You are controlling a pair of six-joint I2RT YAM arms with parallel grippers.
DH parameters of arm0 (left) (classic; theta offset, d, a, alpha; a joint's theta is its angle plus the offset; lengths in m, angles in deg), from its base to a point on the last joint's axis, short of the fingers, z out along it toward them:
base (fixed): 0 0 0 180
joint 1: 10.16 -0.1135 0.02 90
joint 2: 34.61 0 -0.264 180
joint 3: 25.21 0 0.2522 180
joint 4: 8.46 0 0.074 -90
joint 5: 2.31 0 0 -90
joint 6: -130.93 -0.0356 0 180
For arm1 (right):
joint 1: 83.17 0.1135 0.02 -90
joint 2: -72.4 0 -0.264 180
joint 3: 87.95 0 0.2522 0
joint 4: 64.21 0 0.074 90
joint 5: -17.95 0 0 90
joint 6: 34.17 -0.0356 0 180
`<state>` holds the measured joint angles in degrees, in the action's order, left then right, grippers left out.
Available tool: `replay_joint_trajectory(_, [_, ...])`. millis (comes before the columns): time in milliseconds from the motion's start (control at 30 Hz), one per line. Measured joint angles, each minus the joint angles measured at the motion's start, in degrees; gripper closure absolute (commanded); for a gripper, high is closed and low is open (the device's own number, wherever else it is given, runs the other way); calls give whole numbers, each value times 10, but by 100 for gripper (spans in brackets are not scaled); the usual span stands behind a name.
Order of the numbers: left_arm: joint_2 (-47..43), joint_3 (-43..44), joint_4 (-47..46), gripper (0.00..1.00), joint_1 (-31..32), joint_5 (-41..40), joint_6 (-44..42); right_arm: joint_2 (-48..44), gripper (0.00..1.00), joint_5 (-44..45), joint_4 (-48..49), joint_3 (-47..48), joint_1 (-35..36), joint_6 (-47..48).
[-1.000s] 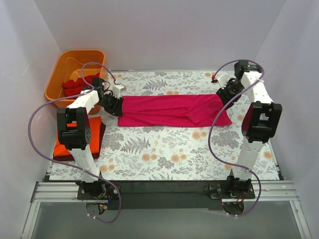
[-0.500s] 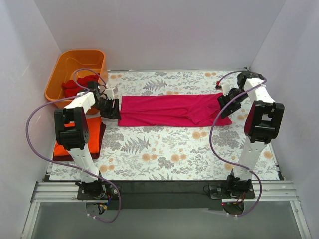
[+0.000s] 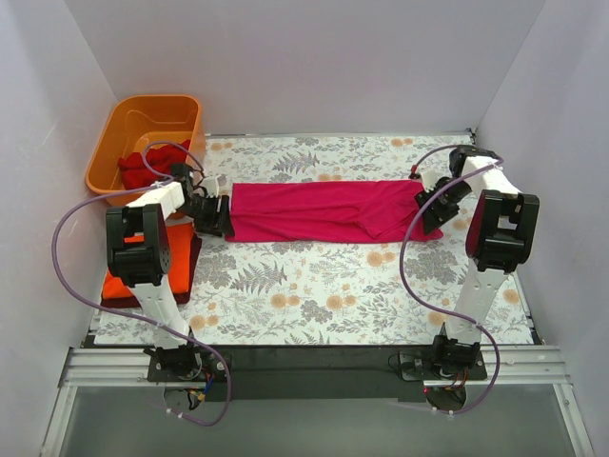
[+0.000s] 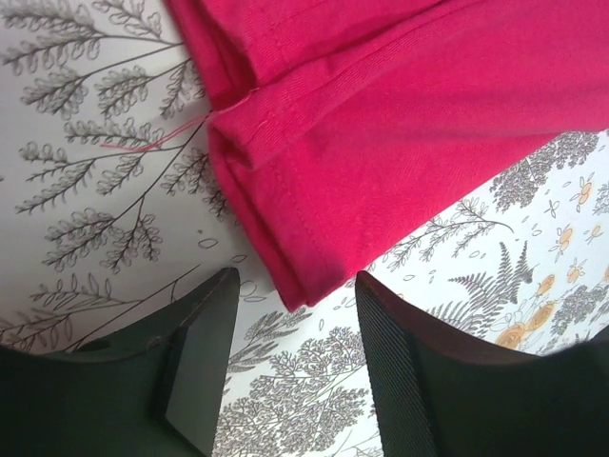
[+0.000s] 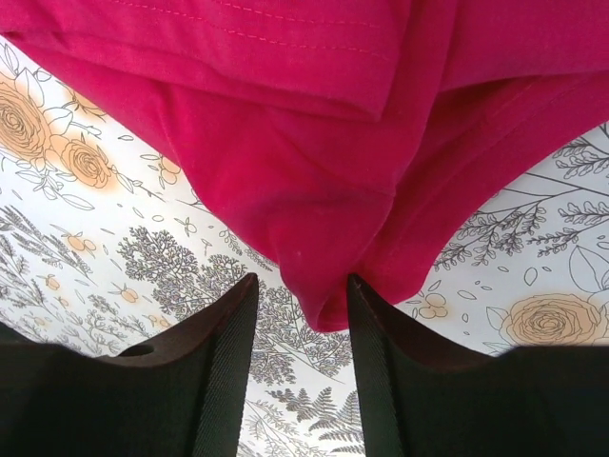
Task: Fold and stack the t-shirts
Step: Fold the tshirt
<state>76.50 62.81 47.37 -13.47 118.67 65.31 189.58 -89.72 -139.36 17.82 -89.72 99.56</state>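
Observation:
The magenta-pink t-shirt (image 3: 328,210) lies folded into a long strip across the floral table. My left gripper (image 3: 215,217) is open at its left end. In the left wrist view the shirt's hemmed corner (image 4: 285,257) lies on the table just at the tips of my open left gripper (image 4: 297,328). My right gripper (image 3: 430,209) is open at the right end. In the right wrist view a rounded fold of cloth (image 5: 324,286) hangs between the tips of my open right gripper (image 5: 301,324). An orange tee (image 3: 116,283) lies on a maroon tee (image 3: 188,259) at the left.
The rigid orange tub (image 3: 114,143) stands at the back left with a deep red tee (image 3: 141,169) inside. White walls close in the table on three sides. Purple cables loop from both arms.
Both grippers have moved nearer along the shirt's ends, toward its near corners. The shirt has stayed flat and stretched out.

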Motion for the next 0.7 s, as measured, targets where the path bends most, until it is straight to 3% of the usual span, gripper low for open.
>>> replay_joint_trajectory(133, [0,-7,-14,67,7,5,7,0,64,4,4,-3,-2,1])
replay_joint_trajectory(267, [0,-8,-22,97,13,5,17,0,88,10,4,-10,-5,3])
replay_joint_trajectory(300, [0,-8,-22,100,14,5,19,0,92,12,4,-10,-7,3])
replay_joint_trajectory(367, [0,-8,-20,100,14,2,17,0,99,18,5,-10,-12,3])
replay_joint_trajectory(700, [-11,-16,29,100,15,-28,-13,-11,99,74,12,-59,-38,22])
